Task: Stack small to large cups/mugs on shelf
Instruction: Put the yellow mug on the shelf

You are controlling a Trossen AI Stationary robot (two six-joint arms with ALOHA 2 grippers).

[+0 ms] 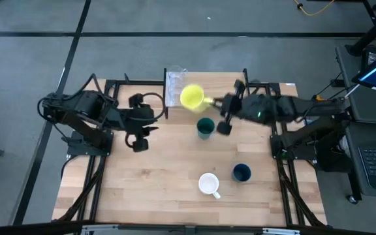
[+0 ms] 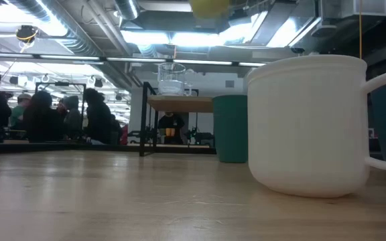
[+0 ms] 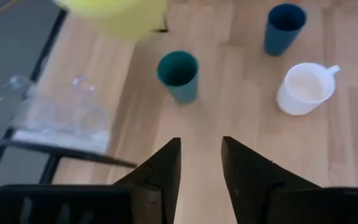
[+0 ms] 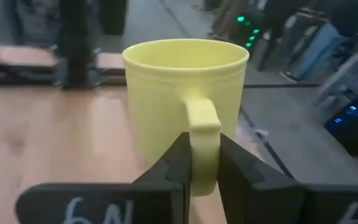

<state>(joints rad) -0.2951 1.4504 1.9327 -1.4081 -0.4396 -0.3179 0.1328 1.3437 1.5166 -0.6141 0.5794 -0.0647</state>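
My right gripper (image 1: 210, 102) is shut on the yellow mug (image 1: 192, 97), held high in the air over the front of the shelf (image 1: 172, 98); the mug's bottom shows in the low view (image 2: 210, 7). Two clear glasses (image 1: 175, 76) stand on the shelf's left end. The teal cup (image 1: 205, 126), the dark blue cup (image 1: 241, 172) and the white mug (image 1: 209, 184) stand upright on the tabletop. My left gripper (image 3: 201, 162) is open and empty, left of the shelf, above the table (image 1: 154, 123). My right gripper pinches the yellow mug's handle (image 4: 202, 134) between its two fingers, one on each flat side of the loop. The fingers come level from the table's right side. The mug is lifted clear and upright, its mouth up, its body beyond the fingertips.
The shelf stands at the table's far edge on thin black legs (image 2: 144, 117). The teal cup (image 3: 179, 74) stands just in front of the shelf's middle. People show in the room behind the table (image 2: 45, 114). Bare wood lies at the table's near left (image 1: 142, 189).
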